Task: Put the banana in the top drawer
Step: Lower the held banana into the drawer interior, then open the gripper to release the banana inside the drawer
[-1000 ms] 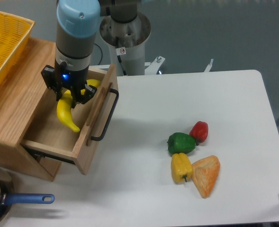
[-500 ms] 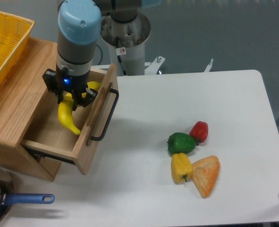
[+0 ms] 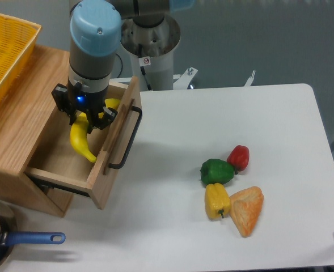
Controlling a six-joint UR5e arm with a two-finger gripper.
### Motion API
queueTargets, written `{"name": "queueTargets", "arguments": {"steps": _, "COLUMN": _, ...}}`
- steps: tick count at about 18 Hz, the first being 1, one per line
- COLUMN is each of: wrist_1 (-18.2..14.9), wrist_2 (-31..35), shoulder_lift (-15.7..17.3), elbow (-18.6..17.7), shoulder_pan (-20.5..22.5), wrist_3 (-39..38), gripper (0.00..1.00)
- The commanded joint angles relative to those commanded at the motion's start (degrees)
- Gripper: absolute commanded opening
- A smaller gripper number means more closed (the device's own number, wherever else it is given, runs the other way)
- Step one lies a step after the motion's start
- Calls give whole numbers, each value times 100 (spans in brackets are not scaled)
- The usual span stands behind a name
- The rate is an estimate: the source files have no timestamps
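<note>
Nearest the camera, a blue-handled pan (image 3: 19, 241) sits at the table's (image 3: 172, 226) front edge; right of it, yellow pepper (image 3: 216, 199), green pepper (image 3: 216, 171). Further back, the top drawer (image 3: 101, 164) stands pulled open, and above it the gripper (image 3: 86, 118) clamps the banana (image 3: 81, 141), which hangs inside the drawer

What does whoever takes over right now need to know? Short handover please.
Pincer: over the open top drawer, its fingers around the banana; release not confirmed.
Banana: inside the drawer, lower tip close to the drawer floor; contact unclear.
Done: banana brought into the drawer.
Left: let go, lift clear.
Untouched on the table: green pepper, red pepper, yellow pepper.
</note>
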Motion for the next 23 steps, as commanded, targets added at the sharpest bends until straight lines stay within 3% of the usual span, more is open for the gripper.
{"name": "queueTargets", "arguments": {"steps": 18, "wrist_1": 26, "wrist_2": 0, "shoulder_lift": -114, "elbow": -27, "shoulder_pan": -97, "wrist_3": 9, "gripper": 49}}
{"name": "queueTargets", "arguments": {"steps": 20, "wrist_1": 26, "wrist_2": -9, "shoulder_lift": -114, "elbow": -27, "shoulder_pan": -97, "wrist_3": 17, "gripper": 54}}
{"name": "queueTargets", "arguments": {"steps": 23, "wrist_1": 96, "wrist_2": 0, "shoulder_lift": -79, "elbow": -18, "shoulder_pan": -97, "wrist_3": 18, "gripper": 71}}
